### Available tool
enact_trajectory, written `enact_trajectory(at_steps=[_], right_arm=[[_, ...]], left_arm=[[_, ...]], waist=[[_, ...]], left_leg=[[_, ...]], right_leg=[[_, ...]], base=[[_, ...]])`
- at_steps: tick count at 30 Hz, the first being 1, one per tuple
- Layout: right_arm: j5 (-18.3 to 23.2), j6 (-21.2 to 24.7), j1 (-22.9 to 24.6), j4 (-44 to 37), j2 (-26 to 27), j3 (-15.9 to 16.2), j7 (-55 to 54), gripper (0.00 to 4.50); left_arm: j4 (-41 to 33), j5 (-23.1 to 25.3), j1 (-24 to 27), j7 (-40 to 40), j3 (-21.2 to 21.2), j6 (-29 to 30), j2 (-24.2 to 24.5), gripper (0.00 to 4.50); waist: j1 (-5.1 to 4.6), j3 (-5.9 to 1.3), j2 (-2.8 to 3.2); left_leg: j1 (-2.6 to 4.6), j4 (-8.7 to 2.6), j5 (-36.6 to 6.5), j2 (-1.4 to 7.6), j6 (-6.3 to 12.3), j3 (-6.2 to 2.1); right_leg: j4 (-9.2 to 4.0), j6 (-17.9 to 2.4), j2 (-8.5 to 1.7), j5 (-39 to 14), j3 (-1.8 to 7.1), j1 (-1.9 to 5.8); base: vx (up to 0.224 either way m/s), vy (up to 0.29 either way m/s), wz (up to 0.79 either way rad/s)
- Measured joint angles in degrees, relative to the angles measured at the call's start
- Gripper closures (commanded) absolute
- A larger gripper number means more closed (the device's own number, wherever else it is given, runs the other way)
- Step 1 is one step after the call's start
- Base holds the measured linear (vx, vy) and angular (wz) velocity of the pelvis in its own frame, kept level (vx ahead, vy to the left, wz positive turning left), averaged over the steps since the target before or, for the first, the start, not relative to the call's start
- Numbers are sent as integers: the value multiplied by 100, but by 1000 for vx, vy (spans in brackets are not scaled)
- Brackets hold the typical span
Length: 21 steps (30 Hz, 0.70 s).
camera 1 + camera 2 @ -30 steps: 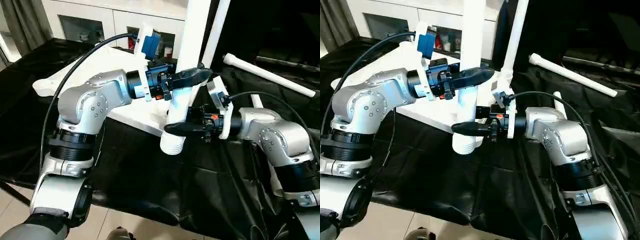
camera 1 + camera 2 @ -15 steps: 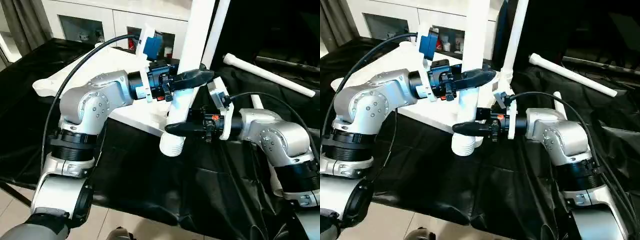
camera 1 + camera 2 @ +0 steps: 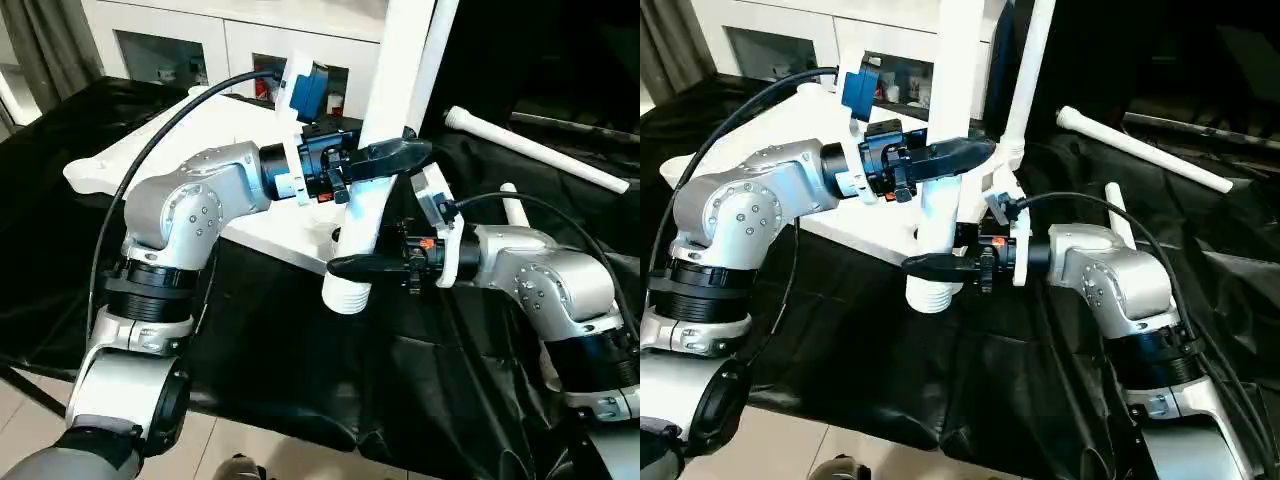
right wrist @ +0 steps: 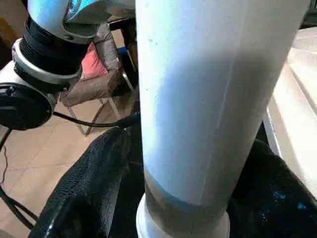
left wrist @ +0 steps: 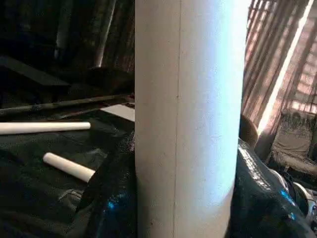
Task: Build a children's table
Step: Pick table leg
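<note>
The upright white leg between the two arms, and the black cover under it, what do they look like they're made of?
The upright leg looks like moulded white plastic, smooth and slightly glossy: a faint seam line runs along it in the left wrist view, and its lower end is ribbed. The black cover seems to be thin plastic sheeting or coated fabric, since it wrinkles and catches shiny highlights; which of the two is unclear.

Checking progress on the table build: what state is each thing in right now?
Held leg: near upright, flared end down, off the cloth.
Left end effector: clamped on held leg.
Right end effector: around its lower part.
Tabletop: lying flat.
Spare leg: lying loose.
</note>
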Motion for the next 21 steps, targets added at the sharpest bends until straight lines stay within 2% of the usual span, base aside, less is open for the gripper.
enact_trajectory(at_steps=[4, 6, 9, 11, 15, 16, 17, 19, 21], right_arm=[[0, 0, 0, 3, 42, -9, -16, 143], [0, 0, 0, 4, 63, -15, -18, 170], [0, 0, 0, 27, 82, -45, -39, 182], [0, 0, 0, 36, 105, -58, -59, 218], [-1, -1, 0, 52, 111, -88, -72, 232], [-3, -5, 0, 52, 112, -92, -72, 252], [-4, -12, 0, 52, 114, -93, -72, 252], [-16, -41, 0, 53, 124, -96, -74, 189], [-13, -45, 0, 53, 148, -101, -73, 187]], left_arm=[[-1, -8, 0, 0, 14, 0, 2, 270], [-1, -13, 0, 0, 25, 0, 2, 270], [-1, -64, 0, 0, 27, 0, -4, 270], [-1, -66, 0, 3, 38, 0, -6, 270], [-1, -87, 0, 6, 54, 1, -25, 270], [-1, -88, 0, 7, 61, 1, -27, 270], [-1, -88, -1, 8, 65, 1, -29, 270], [-1, -90, -1, 8, 75, 1, -28, 270], [-1, -86, -1, 9, 93, 0, -16, 270]], waist=[[1, 0, 0], [2, 0, 0], [11, 0, 0], [6, 0, 0], [5, 0, 0], [5, 0, 0], [5, 0, 0], [5, 0, 0], [3, 0, 0]], left_leg=[[0, 0, 0, 0, 0, 0], [0, 0, 0, 0, 0, 0], [-1, 1, 0, 0, 0, 0], [-1, 1, 0, 0, 0, 0], [-1, 1, 0, 0, 0, 0], [-1, 1, 0, 0, 0, 0], [-1, 1, 0, 0, 0, 0], [0, 1, 0, 0, 0, 0], [-1, 1, 0, 0, 0, 0]], right_leg=[[0, 0, 0, 0, 0, 0], [0, 0, 0, 0, 0, 0], [0, 0, 0, 0, 0, 0], [0, 0, 0, 0, 0, 0], [1, 0, 0, 0, 0, 0], [1, 0, 0, 0, 0, 0], [1, 0, 0, 0, 0, 0], [1, 0, 0, 0, 0, 0], [1, 0, 0, 0, 0, 0]], base=[[0, 0, 0], [0, 0, 0], [0, 0, 0], [0, 0, 0], [0, 0, 0], [0, 0, 0], [0, 0, 0], [0, 0, 0], [0, 0, 0]])
